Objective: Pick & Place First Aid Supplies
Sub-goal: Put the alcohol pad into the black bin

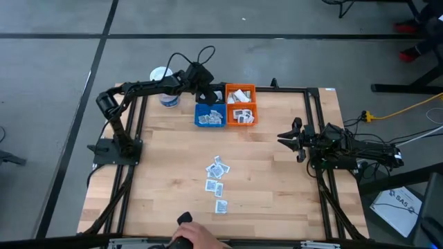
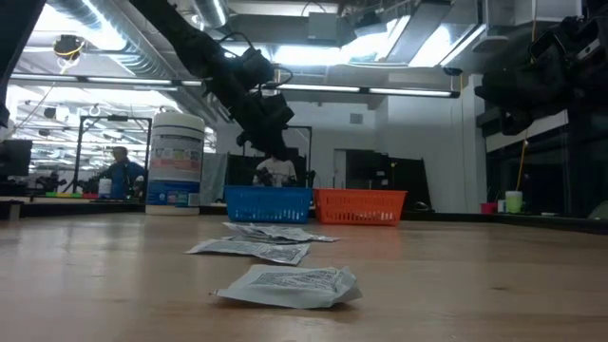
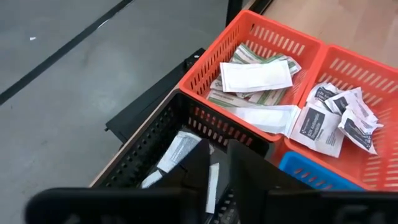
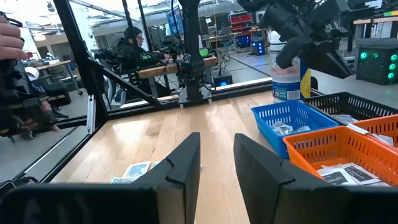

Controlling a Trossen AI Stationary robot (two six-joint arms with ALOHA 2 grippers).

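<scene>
- High view: left pincer (image 1: 206,92) over the far bins, just behind the blue bin (image 1: 210,116); loose sachets (image 1: 218,176) well apart from it, mid-table. Right pincer (image 1: 287,138) at the table's right edge, jaws spread, empty.
- Low view: left pincer (image 2: 271,142) raised above the blue bin; sachets nearer the camera.
- Left wrist view: left pincer (image 3: 217,180) directly above the black bin (image 3: 149,146); grip cannot be told. Orange bin (image 3: 205,68) beyond it holds more sachets.
- Right wrist view: right pincer (image 4: 217,155) parted; sachets well off, beyond the left finger.
</scene>
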